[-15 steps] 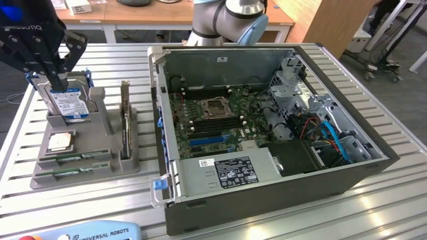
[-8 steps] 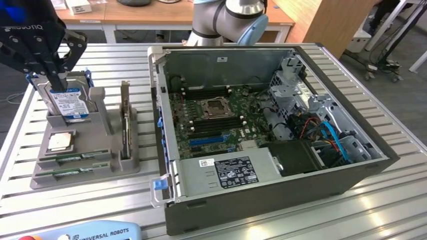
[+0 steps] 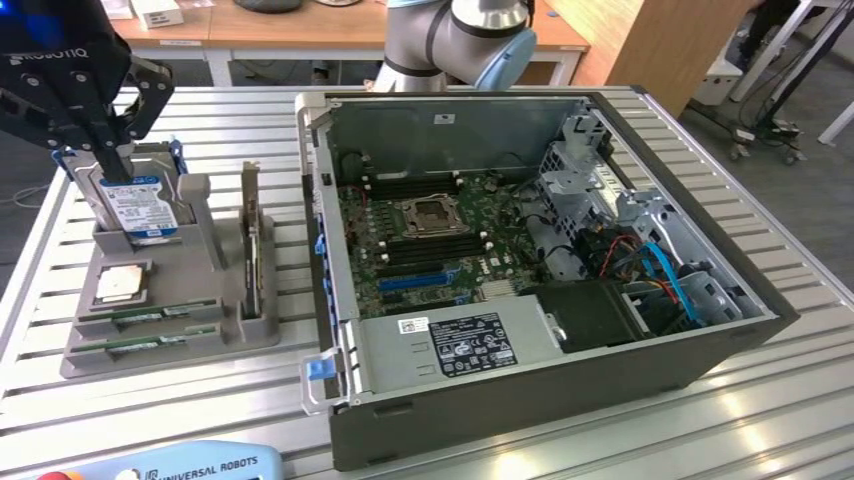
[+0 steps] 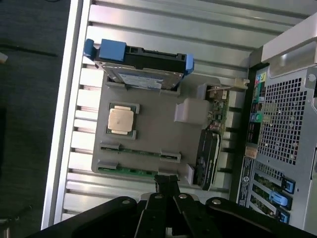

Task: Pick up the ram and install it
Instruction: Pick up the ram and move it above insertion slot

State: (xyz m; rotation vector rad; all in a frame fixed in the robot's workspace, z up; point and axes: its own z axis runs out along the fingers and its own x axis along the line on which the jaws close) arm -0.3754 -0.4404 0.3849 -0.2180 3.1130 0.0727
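Two ram sticks (image 3: 150, 315) (image 3: 144, 343), one processor (image 3: 120, 283), one hard drive (image 3: 138, 210), one computer case (image 3: 561, 395)

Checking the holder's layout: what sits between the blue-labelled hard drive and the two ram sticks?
The square silver processor chip, in its own recess of the grey holder; the exterior view shows it.

The table (image 3: 174, 400) is a slatted metal top, pale grey, with bright patches of light glancing off its slats toward the exterior view's right. Behind it stands a wooden desk (image 3: 267, 40) (a white box (image 3: 160, 14) sits on it), and beside that a tall light-wood panel (image 3: 654, 40). The floor (image 3: 801, 170) is dark grey, and a metal stand (image 3: 774, 120) with trailing cables rests on it.
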